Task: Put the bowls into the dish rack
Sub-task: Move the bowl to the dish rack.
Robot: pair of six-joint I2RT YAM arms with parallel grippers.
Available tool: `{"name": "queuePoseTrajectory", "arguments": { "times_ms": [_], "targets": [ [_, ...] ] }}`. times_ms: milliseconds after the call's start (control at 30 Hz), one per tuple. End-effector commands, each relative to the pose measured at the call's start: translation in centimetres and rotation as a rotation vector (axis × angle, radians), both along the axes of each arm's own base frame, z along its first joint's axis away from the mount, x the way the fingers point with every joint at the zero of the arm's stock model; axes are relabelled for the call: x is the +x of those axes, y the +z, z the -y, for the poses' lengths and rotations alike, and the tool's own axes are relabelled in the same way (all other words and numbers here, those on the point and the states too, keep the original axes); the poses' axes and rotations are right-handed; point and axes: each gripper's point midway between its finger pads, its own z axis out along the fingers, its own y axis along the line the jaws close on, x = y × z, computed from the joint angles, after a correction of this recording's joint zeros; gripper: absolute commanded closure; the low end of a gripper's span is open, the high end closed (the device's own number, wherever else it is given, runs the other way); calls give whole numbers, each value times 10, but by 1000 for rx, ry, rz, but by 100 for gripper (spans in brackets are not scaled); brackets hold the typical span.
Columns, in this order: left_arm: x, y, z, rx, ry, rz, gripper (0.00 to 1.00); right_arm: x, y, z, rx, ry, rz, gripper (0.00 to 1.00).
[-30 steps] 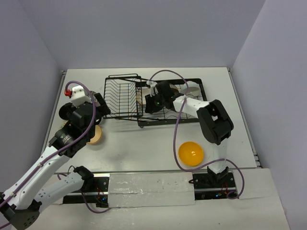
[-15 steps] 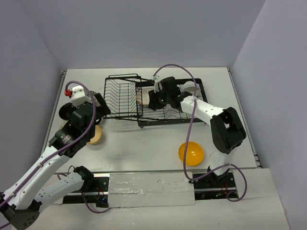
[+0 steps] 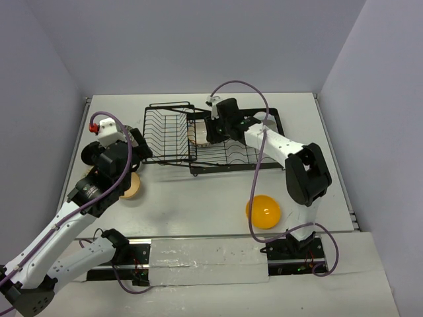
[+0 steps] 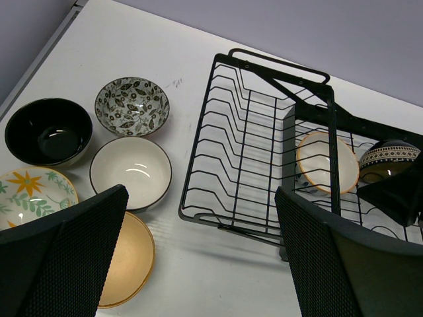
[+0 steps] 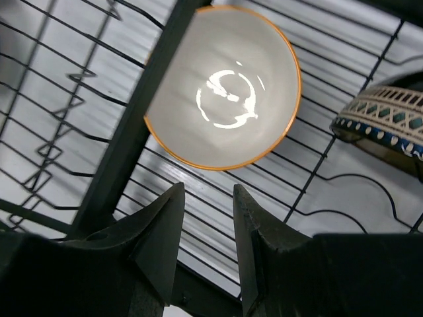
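White worktop (image 3: 198, 198) holds the dish rack (image 3: 168, 135). Left gripper (image 4: 199, 198) gapes above loose bowls (image 4: 130, 170); right gripper (image 5: 208, 191) hangs slightly parted, empty, over a racked bowl (image 5: 225, 86).

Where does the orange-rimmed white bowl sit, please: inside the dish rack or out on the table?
Inside the dish rack: the orange-rimmed bowl rests on its wires, with rack wires showing all around it.

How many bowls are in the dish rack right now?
2. A cream, orange-rimmed bowl lies in the right-hand section of the dish rack beside the divider; a dark patterned bowl sits tilted just right of it. The right arm may hide more.
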Motion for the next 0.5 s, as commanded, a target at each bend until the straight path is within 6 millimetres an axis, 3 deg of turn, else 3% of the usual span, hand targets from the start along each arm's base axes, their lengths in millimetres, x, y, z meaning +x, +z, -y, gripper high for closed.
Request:
{"name": "queuePoseTrajectory", "arguments": {
  "times_ms": [0,467],
  "targets": [
    [1,12,1,-21,-12,41,1,8,3,4,-21,-54,-1,57],
    [0,14,0,-22,-9,44,1,10,-14,-2,-22,-48,-42,57]
  ]
}}
